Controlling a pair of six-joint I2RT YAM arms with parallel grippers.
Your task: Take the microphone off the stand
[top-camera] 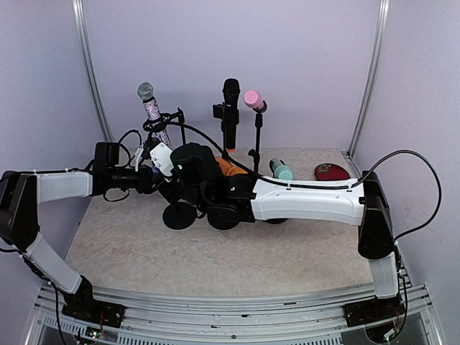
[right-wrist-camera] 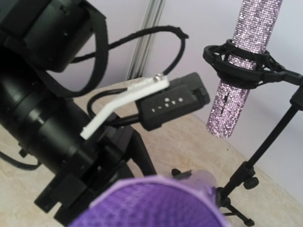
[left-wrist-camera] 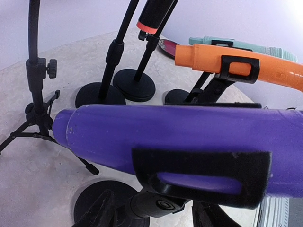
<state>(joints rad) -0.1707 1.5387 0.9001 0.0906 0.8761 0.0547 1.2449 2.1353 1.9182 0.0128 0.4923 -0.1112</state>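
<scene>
I see the purple mic (left-wrist-camera: 142,127) level in its stand (left-wrist-camera: 156,204). Left jaws flank the stand; right jaws sit at the mic head. I cannot tell if either pair grips.

Beneath my left fingers (left-wrist-camera: 102,213) spreads a pale, marbled tabletop (left-wrist-camera: 28,189). Beyond them, plain lavender walls (top-camera: 287,57) close in on three sides, with slim metal posts (top-camera: 92,79) at the back corners. The light is soft and even.
</scene>
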